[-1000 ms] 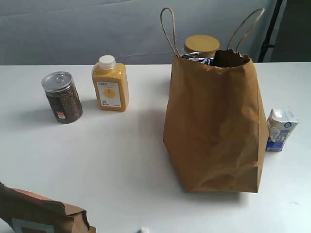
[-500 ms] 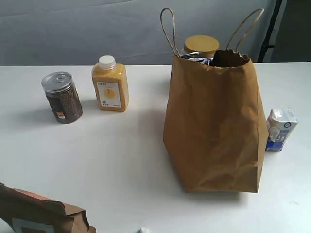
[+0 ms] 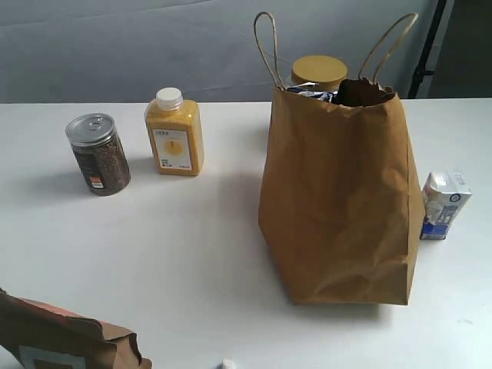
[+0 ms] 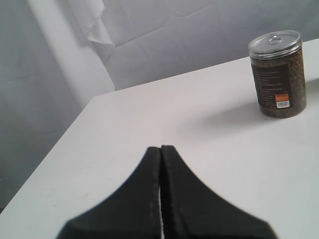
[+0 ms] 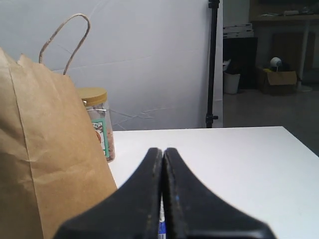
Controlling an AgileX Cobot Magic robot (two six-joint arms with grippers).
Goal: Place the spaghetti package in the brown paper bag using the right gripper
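Note:
The brown paper bag [image 3: 338, 192] stands upright right of the table's centre, both cord handles raised. A dark navy end [image 3: 312, 93] of the spaghetti package peeks over the rim at the bag's mouth; the rest of the package is hidden inside. Neither gripper shows in the exterior view. In the right wrist view my right gripper [image 5: 162, 149] is shut with nothing in it, beside the bag's wall [image 5: 45, 149] and apart from it. In the left wrist view my left gripper [image 4: 160, 148] is shut and empty over bare table.
A jar of dark grains [image 3: 98, 154] and an orange juice bottle [image 3: 175, 132] stand at the back left. A gold-lidded jar [image 3: 318, 71] is behind the bag, a blue-white carton [image 3: 443, 204] to its right. A brown-and-orange pouch [image 3: 61, 338] lies at the front left.

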